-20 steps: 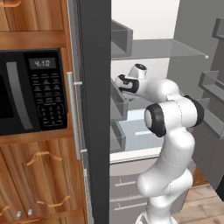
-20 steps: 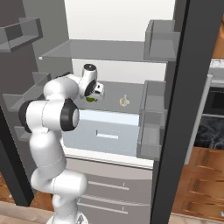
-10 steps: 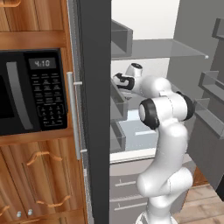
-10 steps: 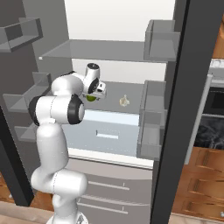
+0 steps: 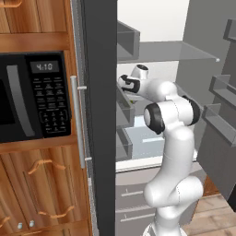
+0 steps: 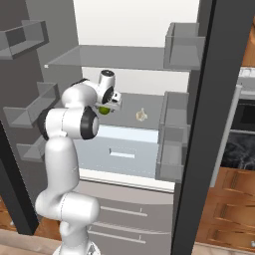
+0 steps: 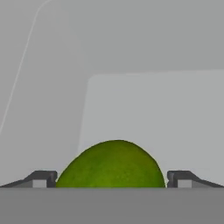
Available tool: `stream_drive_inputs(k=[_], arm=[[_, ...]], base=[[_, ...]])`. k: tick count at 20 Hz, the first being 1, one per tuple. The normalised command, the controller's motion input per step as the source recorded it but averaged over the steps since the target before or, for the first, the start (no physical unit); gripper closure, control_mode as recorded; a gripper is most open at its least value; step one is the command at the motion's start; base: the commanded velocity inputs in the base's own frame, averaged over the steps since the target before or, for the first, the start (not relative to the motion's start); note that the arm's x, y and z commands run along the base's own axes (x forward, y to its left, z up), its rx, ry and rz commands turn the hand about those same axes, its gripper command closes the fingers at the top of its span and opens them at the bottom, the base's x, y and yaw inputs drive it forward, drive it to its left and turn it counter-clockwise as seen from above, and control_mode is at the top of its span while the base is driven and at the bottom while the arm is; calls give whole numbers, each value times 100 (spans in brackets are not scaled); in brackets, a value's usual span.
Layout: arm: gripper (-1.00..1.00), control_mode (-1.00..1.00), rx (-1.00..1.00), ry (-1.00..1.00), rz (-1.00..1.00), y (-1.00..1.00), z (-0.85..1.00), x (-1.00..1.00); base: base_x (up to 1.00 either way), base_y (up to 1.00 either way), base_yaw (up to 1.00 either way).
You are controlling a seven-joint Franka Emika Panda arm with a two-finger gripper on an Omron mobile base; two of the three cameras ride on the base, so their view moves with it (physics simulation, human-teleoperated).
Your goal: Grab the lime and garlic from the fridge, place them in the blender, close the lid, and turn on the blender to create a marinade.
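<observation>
Between my spread fingertips (image 7: 39, 178) sits the lime (image 7: 111, 164), dead centre and right up against the hand (image 7: 111, 181); from the hand view I can't tell whether either pad touches it, and nothing is pinched. It's round, so no long axis to line up with, and I judge closing straight in should catch it. From the right base view the lime (image 6: 104, 110) peeks out just under the hand (image 6: 110, 103) on the fridge (image 6: 191, 149) shelf, with the garlic (image 6: 141, 115) near, off to the side towards the door bins. Only writing I can read: the microwave (image 5: 32, 94) clock, "4:10".
</observation>
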Motion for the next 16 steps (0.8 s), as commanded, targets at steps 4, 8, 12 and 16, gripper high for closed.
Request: stream_drive_inputs(k=[4,8,12,16], arm=[[-100,-100,0,0,0,9,-51,0],[100,-100,0,0,0,16,-51,-4],[100,-100,0,-2,0,2,-34,-29],[100,-100,0,-18,-3,-2,-16,-85]], base=[[0,0,0],[0,0,0],[0,0,0],[0,0,0]])
